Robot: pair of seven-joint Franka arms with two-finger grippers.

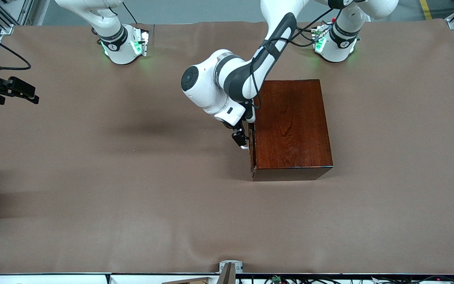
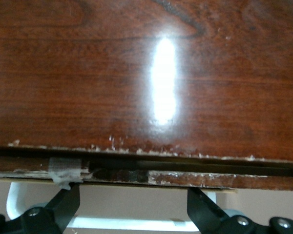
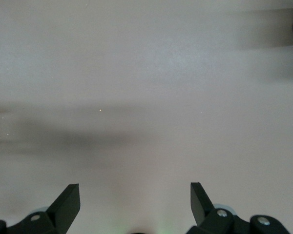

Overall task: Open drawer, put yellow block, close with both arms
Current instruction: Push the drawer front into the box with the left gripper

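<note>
The dark reddish-brown wooden box (image 1: 294, 122) stands toward the left arm's end of the table. Its drawer (image 1: 252, 152) faces the right arm's end and is in, or nearly in, with only a thin dark gap along its front (image 2: 195, 179). My left gripper (image 1: 239, 139) hangs open in front of the drawer, right at the white handle (image 1: 244, 147). In the left wrist view the handle bar (image 2: 132, 223) runs between the two spread fingers (image 2: 68, 200) without being gripped. My right gripper (image 1: 28, 94) waits open over bare table at the right arm's end. The yellow block is out of view.
Brown cloth (image 1: 132, 177) covers the table. The round green-lit arm bases (image 1: 122, 47) stand along the edge farthest from the front camera. A small bracket (image 1: 230, 270) sits at the nearest edge. The right wrist view shows bare cloth (image 3: 146, 97) and part of a round black object.
</note>
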